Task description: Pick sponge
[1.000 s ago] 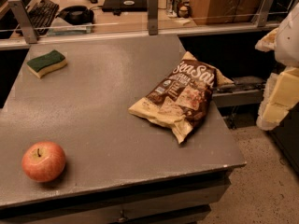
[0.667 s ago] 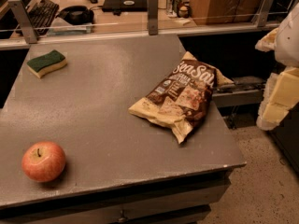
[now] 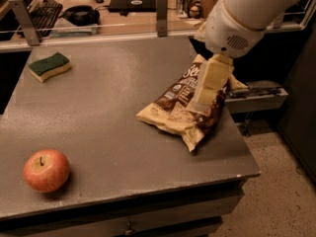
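Note:
The sponge (image 3: 49, 66), dark green on top over pale yellow foam, lies flat at the far left of the grey table (image 3: 108, 98). My gripper (image 3: 211, 85), with cream blocky fingers, hangs from the white arm (image 3: 249, 11) above the chip bag (image 3: 190, 105) at the right side of the table. It is far to the right of the sponge and holds nothing that I can see.
A red apple (image 3: 46, 170) sits at the near left of the table. The brown chip bag lies near the right edge. A glass-and-post rail (image 3: 161, 6) runs along the back, with a keyboard (image 3: 42, 11) and desk items beyond. Floor lies to the right.
The arm has swung in from the right edge of the view, and the gripper is now over the chip bag. The sponge, apple and bag have not moved on the table.

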`<state>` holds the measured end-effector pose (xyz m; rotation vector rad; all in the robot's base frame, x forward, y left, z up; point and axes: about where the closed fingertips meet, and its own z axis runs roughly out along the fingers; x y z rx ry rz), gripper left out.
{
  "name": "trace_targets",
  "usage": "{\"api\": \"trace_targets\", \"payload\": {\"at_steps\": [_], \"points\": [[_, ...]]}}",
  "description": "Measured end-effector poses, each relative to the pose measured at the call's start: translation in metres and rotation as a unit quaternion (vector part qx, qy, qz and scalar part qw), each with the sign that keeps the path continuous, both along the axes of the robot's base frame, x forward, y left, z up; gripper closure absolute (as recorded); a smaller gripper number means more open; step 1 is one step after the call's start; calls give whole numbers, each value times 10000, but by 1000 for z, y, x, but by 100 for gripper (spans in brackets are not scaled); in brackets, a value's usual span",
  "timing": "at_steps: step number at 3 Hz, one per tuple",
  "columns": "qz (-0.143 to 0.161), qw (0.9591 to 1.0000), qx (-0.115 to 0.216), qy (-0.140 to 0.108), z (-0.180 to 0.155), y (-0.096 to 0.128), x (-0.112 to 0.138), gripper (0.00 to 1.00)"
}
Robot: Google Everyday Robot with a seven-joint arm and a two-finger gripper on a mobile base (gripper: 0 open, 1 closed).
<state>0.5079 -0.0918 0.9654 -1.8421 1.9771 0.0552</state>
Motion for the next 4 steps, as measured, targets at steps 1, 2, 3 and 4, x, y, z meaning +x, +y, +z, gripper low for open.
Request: {"api": "trace_targets", "payload": {"at_steps": [1, 2, 3, 4], "points": [[581, 9972, 456, -90, -1, 98, 35, 0], [984, 9903, 974, -118, 9, 191, 55, 0], [984, 9903, 974, -118, 9, 191, 55, 0], [965, 9870, 1277, -123, 2, 207, 69, 0]]}}
